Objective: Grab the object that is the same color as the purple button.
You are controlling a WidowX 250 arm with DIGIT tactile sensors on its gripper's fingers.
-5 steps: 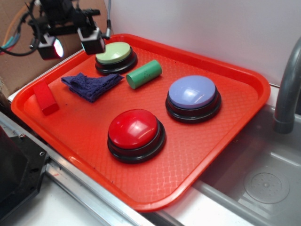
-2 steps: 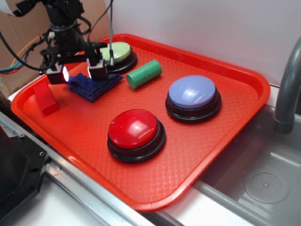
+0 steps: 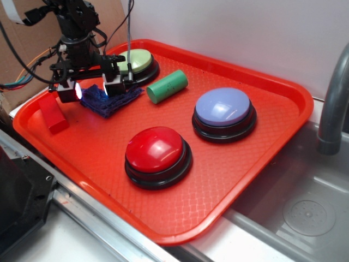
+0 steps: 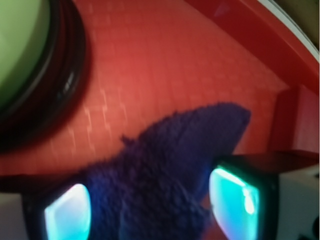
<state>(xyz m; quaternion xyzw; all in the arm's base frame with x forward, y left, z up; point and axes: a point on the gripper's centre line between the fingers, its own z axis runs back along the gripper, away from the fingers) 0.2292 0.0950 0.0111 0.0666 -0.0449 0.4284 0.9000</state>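
Rag [image 4: 165, 170] lies between spread jaws, its near edge cut off.

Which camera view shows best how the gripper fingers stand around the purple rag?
The wrist view: the purple rag fills the gap between both glowing fingers, jaws open. The exterior view shows the gripper low over the rag, but its fingers cover part of the rag.

A red tray [image 3: 262, 164] carries everything. On it lie a purple rag [image 3: 112, 101], a red block [image 3: 53, 113], a green cylinder [image 3: 167, 86], and three buttons: green [image 3: 136, 63], purple [image 3: 223, 112], red [image 3: 157, 155].
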